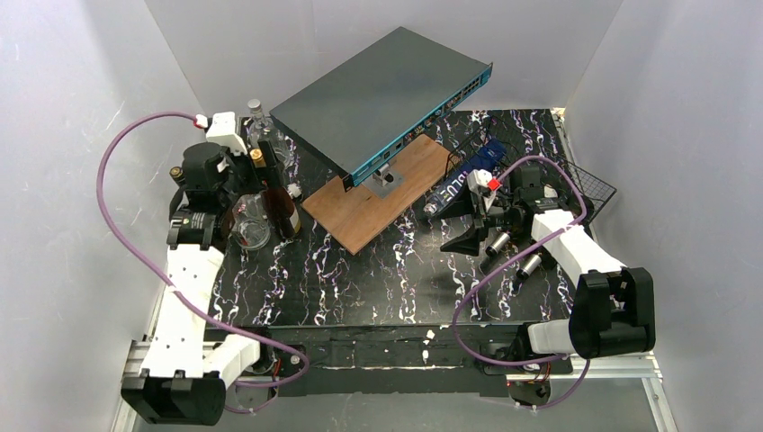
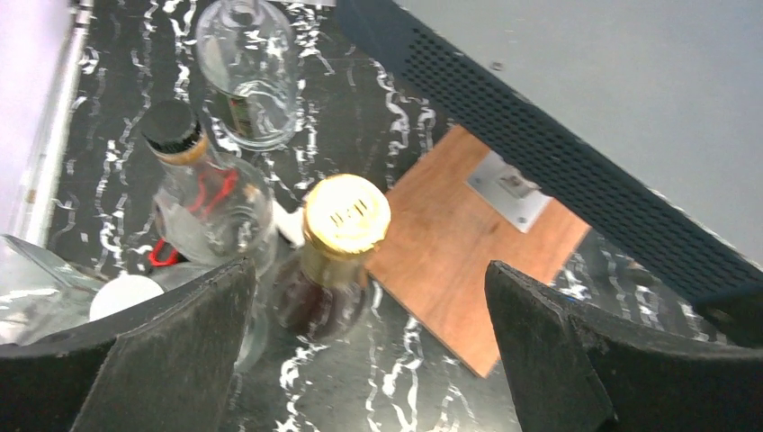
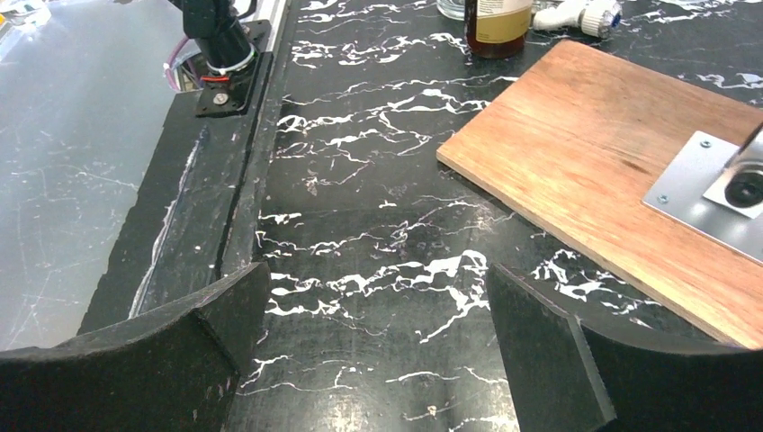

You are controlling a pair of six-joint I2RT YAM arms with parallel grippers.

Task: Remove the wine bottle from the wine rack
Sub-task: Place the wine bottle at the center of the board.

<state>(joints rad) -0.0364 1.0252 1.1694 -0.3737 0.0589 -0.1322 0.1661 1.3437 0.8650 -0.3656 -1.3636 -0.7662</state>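
The wine bottle (image 2: 335, 261) (image 1: 281, 202), dark brown glass with a gold cap (image 2: 346, 212), stands upright on the black marbled table beside the left arm. My left gripper (image 2: 369, 270) hangs open just above it, the cap between its fingers and nearer the left one, neither touching. The wine rack (image 1: 591, 184), thin black wire with a grid end, sits at the right edge, partly hidden by the right arm. My right gripper (image 3: 378, 270) is open over bare table near the rack, nothing between its fingers. The bottle's base shows far off in the right wrist view (image 3: 497, 22).
A wooden board (image 1: 382, 198) carries a tilted grey network switch (image 1: 382, 94) mid-table. Clear bottles (image 2: 245, 72) (image 2: 202, 193) and a glass (image 1: 253, 229) crowd the wine bottle's left side. A blue-labelled bottle (image 1: 461, 183) lies beside the right gripper. White walls close in all around.
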